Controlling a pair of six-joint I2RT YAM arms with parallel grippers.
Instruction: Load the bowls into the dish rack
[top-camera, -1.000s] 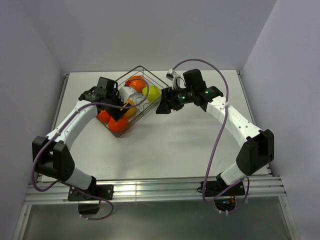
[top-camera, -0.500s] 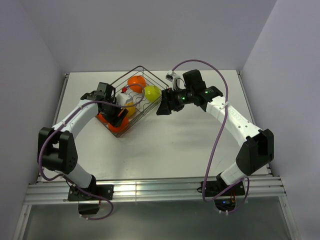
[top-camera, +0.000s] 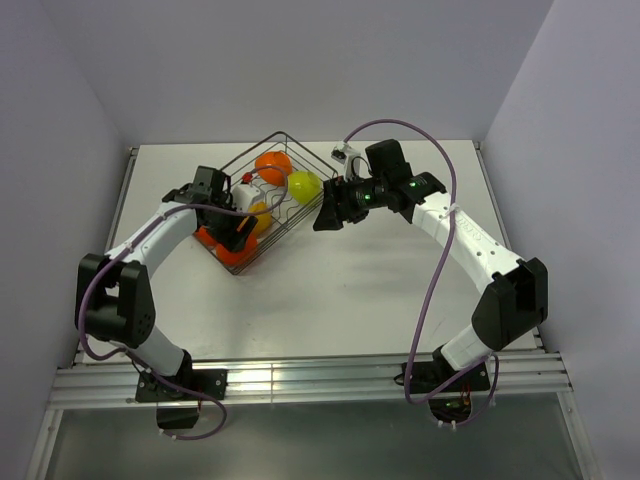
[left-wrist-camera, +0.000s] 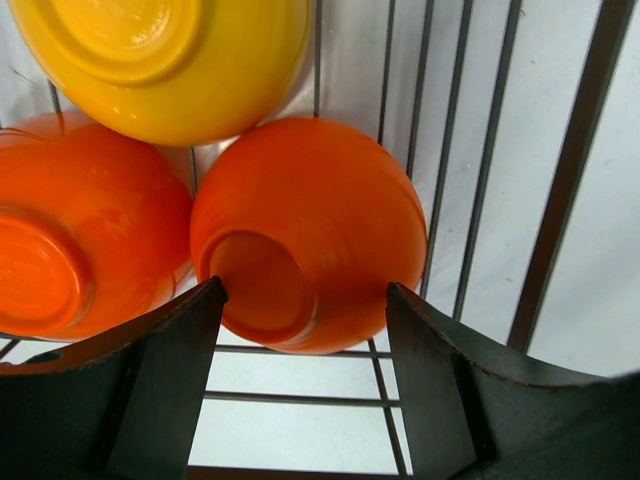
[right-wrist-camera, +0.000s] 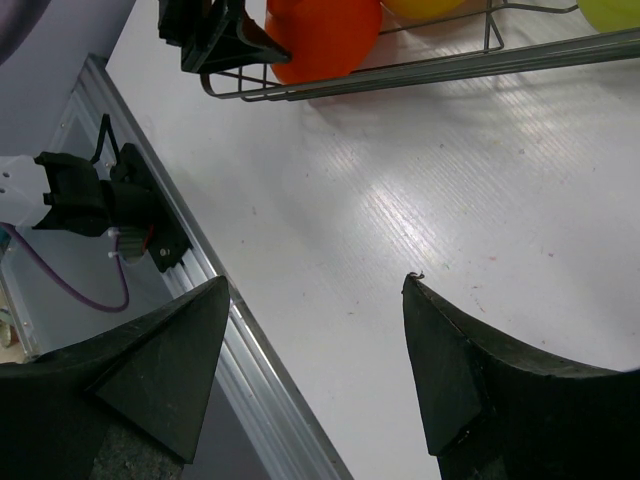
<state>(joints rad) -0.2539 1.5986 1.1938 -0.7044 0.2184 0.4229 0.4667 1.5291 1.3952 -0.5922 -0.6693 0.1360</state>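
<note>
Down at the near-left end of the dish rack (left-wrist-camera: 575, 170), my left gripper (left-wrist-camera: 303, 290) is spread wide with a red-orange bowl (left-wrist-camera: 320, 200) sitting just past its tips, base toward the camera. That bowl rests on the wires, snug beside a second red-orange bowl (left-wrist-camera: 80, 250) and the yellow one (left-wrist-camera: 170, 60). To me it looks set down rather than pinched, though I can't rule out a pad brushing it.

Over on the right, my right gripper (right-wrist-camera: 315, 290) hangs wide and empty above the table (right-wrist-camera: 400, 230), just beside the rack.

From overhead, the lime green bowl (top-camera: 303, 186) and every other bowl I can see are inside the rack. So I reckon loading is about done and my left gripper has come down, already open, to a bowl already in the rack. Next I'd lift the left arm straight up and out, slowly, so a finger doesn't hook a wire or tip the stack.
</note>
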